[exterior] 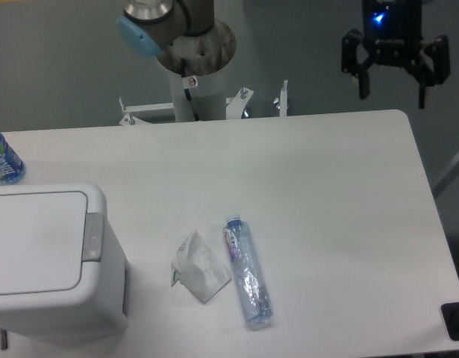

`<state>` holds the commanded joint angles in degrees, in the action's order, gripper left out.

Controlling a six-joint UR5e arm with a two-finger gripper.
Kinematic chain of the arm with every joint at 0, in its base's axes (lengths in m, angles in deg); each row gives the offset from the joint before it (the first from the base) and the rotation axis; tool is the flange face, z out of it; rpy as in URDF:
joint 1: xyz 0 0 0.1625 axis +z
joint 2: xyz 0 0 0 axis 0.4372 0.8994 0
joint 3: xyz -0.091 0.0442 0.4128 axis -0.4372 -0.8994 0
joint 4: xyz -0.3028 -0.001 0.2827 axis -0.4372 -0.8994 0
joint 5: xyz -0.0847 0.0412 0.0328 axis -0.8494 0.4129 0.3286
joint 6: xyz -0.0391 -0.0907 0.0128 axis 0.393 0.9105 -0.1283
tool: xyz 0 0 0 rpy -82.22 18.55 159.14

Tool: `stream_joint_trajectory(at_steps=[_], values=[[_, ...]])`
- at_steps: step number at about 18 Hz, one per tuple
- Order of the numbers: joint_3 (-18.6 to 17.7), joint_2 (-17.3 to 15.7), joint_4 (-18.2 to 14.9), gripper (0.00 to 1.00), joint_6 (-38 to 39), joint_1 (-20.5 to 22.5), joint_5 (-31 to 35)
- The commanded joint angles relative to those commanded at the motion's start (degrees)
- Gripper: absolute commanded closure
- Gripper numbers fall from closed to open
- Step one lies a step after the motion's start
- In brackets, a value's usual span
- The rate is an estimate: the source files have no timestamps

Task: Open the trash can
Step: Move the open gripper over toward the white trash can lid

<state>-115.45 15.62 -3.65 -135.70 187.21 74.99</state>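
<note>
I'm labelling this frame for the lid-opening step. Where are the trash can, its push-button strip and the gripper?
trash can (pixel 35 253): fixed camera, flat lid centre.
push-button strip (pixel 92 237): fixed camera, middle of grey strip.
gripper (pixel 394 89): fixed camera, midway between its fingertips.

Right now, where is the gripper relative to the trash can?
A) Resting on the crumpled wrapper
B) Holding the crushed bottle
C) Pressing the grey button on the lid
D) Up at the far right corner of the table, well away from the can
D: the gripper hangs open past the table's far right corner, while the trash can sits at the near left with its lid closed.
</note>
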Motion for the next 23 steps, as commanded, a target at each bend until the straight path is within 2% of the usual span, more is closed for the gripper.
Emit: stream_joint_trajectory(at_steps=[5,9,11,15,20,23], values=[[0.09,0.0,0.0,0.0,0.26,-0.09,0.09],[-0.26,-0.09,0.09,0.0,5.52,-0.26,-0.09],[-0.35,-0.18,0.17,0.0,9.12,-2.27,0.17],[0.17,0.17,1.49,0.0,24.12,-5.88,0.26],[-0.52,0.88,7.2,0.0,41.99,-12.56,0.09],[-0.7,1.58,7.47,0.0,50.76,-17.13,0.18]])
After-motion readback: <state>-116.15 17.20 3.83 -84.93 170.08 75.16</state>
